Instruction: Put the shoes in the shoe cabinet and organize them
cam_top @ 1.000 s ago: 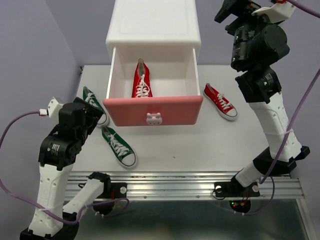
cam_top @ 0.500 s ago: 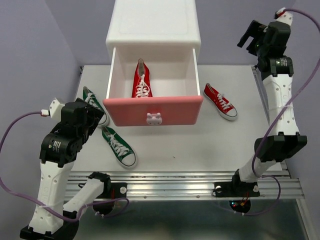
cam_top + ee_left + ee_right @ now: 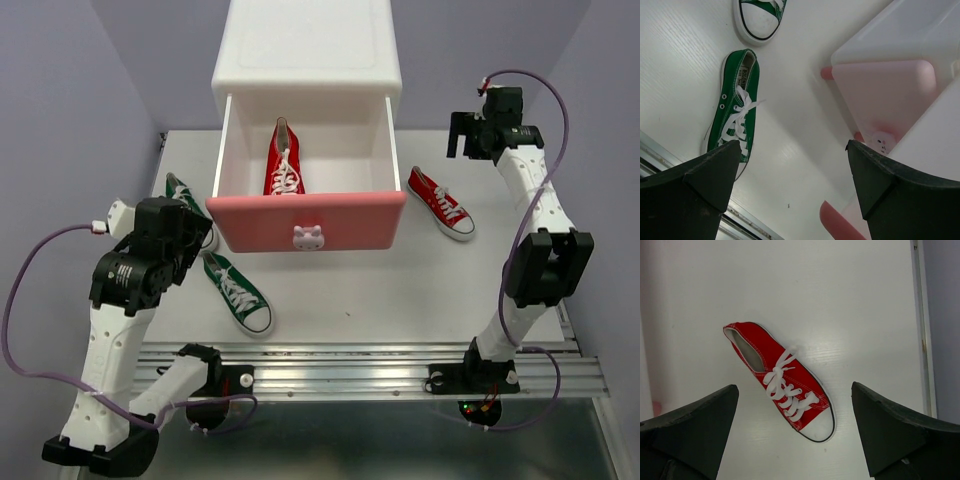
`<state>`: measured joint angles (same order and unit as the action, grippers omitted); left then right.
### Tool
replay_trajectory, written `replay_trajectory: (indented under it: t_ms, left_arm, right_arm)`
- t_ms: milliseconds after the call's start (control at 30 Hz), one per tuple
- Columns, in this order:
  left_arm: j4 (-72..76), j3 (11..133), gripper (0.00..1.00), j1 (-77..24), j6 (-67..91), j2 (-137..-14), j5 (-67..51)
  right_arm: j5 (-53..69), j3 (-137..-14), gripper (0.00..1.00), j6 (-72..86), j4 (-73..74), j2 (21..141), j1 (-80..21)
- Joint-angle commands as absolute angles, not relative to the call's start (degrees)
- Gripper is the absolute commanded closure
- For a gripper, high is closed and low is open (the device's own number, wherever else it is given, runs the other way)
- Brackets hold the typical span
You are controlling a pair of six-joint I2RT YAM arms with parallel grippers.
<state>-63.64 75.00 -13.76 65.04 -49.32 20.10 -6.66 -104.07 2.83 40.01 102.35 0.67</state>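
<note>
The white shoe cabinet (image 3: pixel 305 45) stands at the back, its upper pink drawer (image 3: pixel 305 222) pulled out with one red shoe (image 3: pixel 284 160) lying inside. The other red shoe (image 3: pixel 441 203) (image 3: pixel 782 380) lies on the table right of the drawer. My right gripper (image 3: pixel 465 137) (image 3: pixel 794 390) hangs open above it, apart from it. One green shoe (image 3: pixel 238 293) (image 3: pixel 737 107) lies in front of the drawer's left corner. A second green shoe (image 3: pixel 190 205) (image 3: pixel 760 17) is partly hidden by my left arm. My left gripper (image 3: pixel 190 235) (image 3: pixel 792 145) is open and holds nothing.
The paler lower drawer front (image 3: pixel 885 95) with its bunny knob (image 3: pixel 880 142) is shut under the open drawer. The metal rail (image 3: pixel 370 360) runs along the table's near edge. Purple walls close in left and right.
My right arm has swung down from high at the back and now hovers over the red shoe on the table. My left arm has shifted slightly. The shoes have not moved.
</note>
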Motion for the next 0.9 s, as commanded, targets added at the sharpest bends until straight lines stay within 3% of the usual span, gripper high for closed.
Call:
replay_trajectory:
  t_ms: [0,500,867]
  left_arm:
    - [-64.25,75.41,0.01,-13.62,64.78,-51.76,20.83]
    - [-64.25,73.40,0.01,-13.62,63.72,-50.10,19.51]
    - [-64.16,70.58,0.01,-13.62,63.72,-48.43,19.95]
  right_arm:
    - [-5.28,-105.56,0.00,-7.46,40.95,103.53,0.79]
    - [7.98,-102.93,0.00,-16.96,41.57,112.06,0.79]
    - [4.14,-95.01,0.03,-17.23,36.92,113.73,-2.20]
